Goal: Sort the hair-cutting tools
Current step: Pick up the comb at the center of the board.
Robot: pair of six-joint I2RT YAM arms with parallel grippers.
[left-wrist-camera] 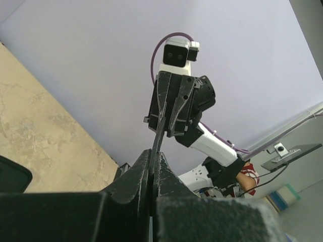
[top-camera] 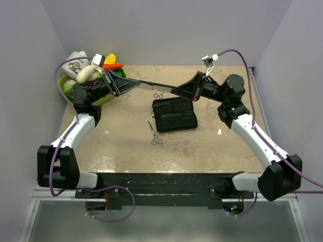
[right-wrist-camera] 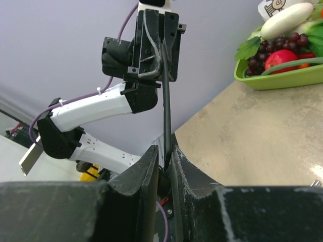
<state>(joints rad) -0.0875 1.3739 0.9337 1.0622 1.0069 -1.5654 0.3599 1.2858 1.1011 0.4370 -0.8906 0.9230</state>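
Comb [top-camera: 151, 84]: thin, straight, black, narrow as a strip. It hung in the air over the far part of the table [top-camera: 116, 151], bridging the two arms.

Left gripper [top-camera: 132, 83] was clamped on one end, its fingers pressed together with only the comb between them. Right gripper [top-camera: 175, 91] had its fingers drawn narrow around the other end. From the wrist view I could not tell whether they actually bore on it.

Judged: light, stiff and smooth — likely to pivot if pinched at the very tip, so better taken across the spine a little in from the end.

Near scissors [top-camera: 155, 133] and far scissors [top-camera: 159, 95], slim and silver, lay flat at the left corners of the black case [top-camera: 174, 115]. Probably heavier and pointed — best taken near the pivot.
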